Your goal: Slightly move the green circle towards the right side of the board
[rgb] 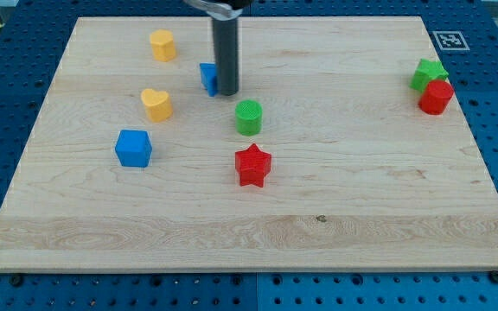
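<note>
The green circle (248,117) stands near the middle of the wooden board (335,216). My tip (226,92) is at the end of the dark rod, just above and to the left of the green circle, a small gap apart. The rod partly hides a small blue block (207,78) whose shape I cannot make out. A red star (252,165) lies just below the green circle.
A yellow block (162,45) is at the upper left, a yellow heart (156,104) below it, and a blue cube (133,148) lower left. A green star (427,74) and a red block (436,97) touch near the right edge.
</note>
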Controlling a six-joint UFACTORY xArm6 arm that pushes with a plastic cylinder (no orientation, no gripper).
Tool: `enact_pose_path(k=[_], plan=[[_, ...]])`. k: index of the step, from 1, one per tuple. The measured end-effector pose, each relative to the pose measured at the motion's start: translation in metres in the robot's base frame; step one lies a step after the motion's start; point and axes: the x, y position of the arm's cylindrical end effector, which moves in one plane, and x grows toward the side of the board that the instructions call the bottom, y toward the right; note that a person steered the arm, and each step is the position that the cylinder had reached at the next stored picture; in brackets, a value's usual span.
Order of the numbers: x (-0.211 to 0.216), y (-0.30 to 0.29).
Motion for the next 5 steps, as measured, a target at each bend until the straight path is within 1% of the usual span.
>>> enact_pose_path(k=[2,4,5], plan=[[0.009,-0.039],[0.050,-0.039],[0.066,0.001]])
